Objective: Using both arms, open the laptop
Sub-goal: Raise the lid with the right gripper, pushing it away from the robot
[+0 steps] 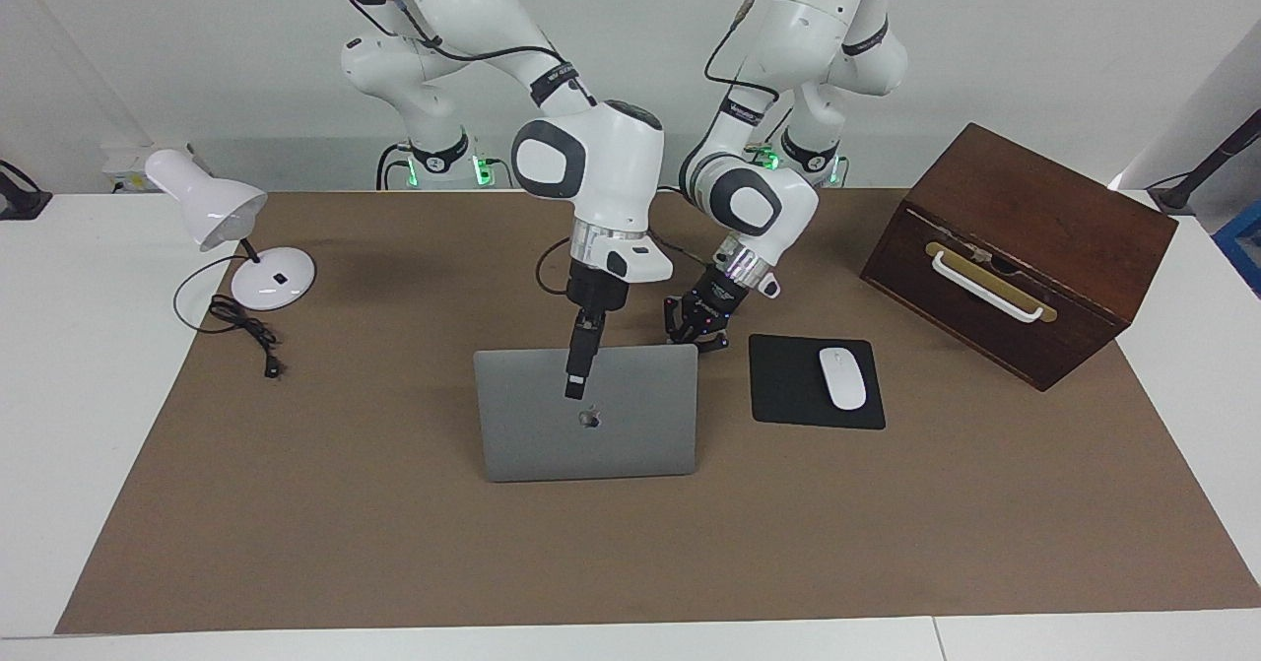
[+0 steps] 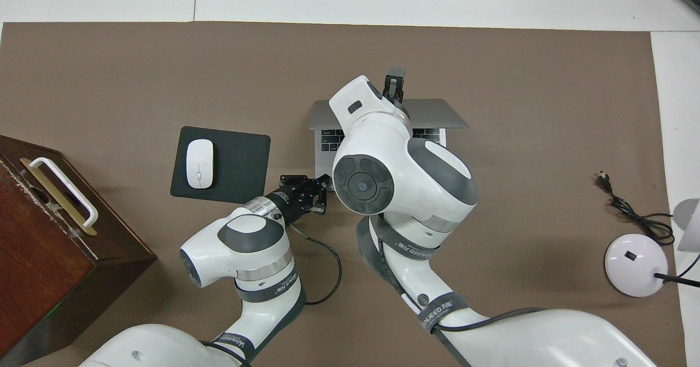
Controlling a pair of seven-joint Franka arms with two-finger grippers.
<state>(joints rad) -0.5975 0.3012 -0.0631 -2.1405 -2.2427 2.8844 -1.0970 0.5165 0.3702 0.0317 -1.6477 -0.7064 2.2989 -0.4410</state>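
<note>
The silver-grey laptop [image 1: 589, 439] stands open at the middle of the mat. Its lid is upright, with the apple logo toward the facing camera. Its keyboard [image 2: 328, 140] shows in the overhead view beside the right arm's wrist. My right gripper [image 1: 574, 377] points down at the lid's top edge, over the lid's outer face; it also shows in the overhead view [image 2: 394, 81]. My left gripper [image 1: 696, 329] is open and low at the laptop's base corner nearest the mouse pad, and it also shows in the overhead view [image 2: 321, 192].
A black mouse pad [image 1: 788, 385] with a white mouse [image 1: 842, 377] lies beside the laptop, toward the left arm's end. A brown wooden box [image 1: 1025, 247] with a white handle stands past it. A white desk lamp [image 1: 222, 223] and its cable [image 1: 246, 331] are at the right arm's end.
</note>
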